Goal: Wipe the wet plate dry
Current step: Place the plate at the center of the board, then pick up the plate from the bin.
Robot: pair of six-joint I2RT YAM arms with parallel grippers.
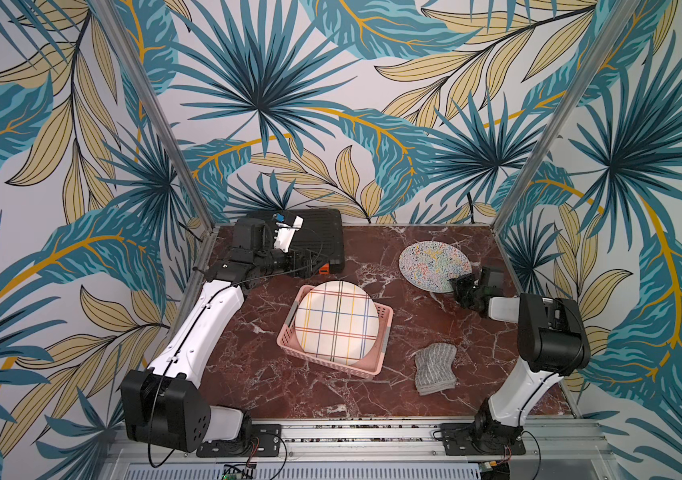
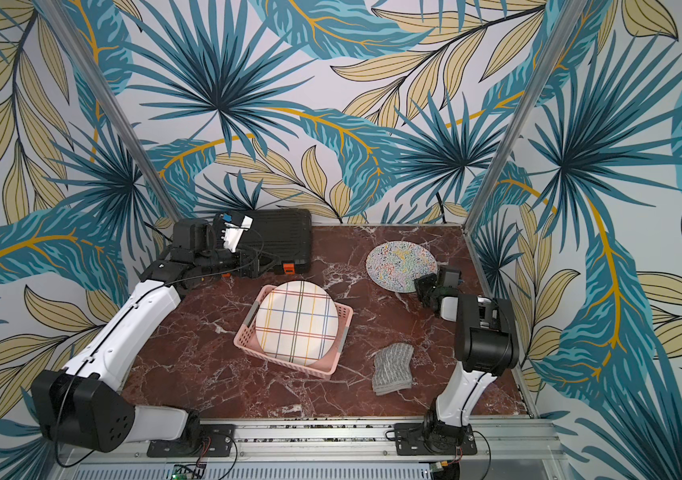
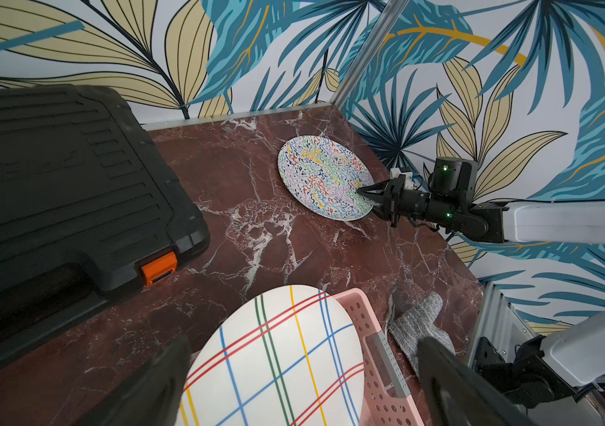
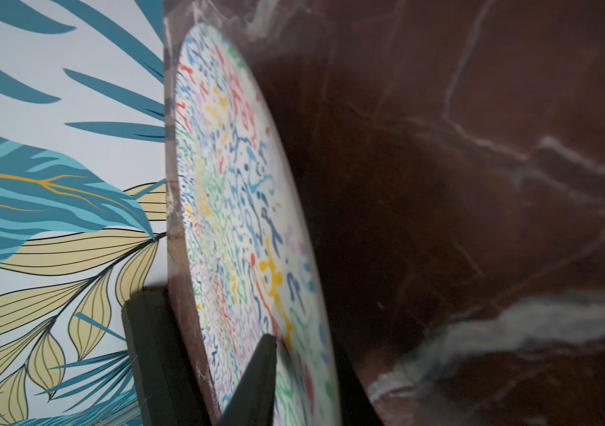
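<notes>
Aluminium rail fronts marble tabletop, leafy walls; left end effector wide, right end effector unclear.

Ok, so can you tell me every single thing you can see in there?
squiggle plate: one, white with many-coloured squiggles, far right of the table
plaid plate: one, white with coloured stripes, lying in the basket
basket: one, pink, middle of the table
cloth: one, grey, folded, near right, beside the basket
case: one, black with an orange latch, far left corner
table: one, red-brown marble with white veins
left gripper: one, black, open, by the case's latch
right gripper: one, black, jaws either side of the squiggle plate's near rim, grip unclear
</notes>
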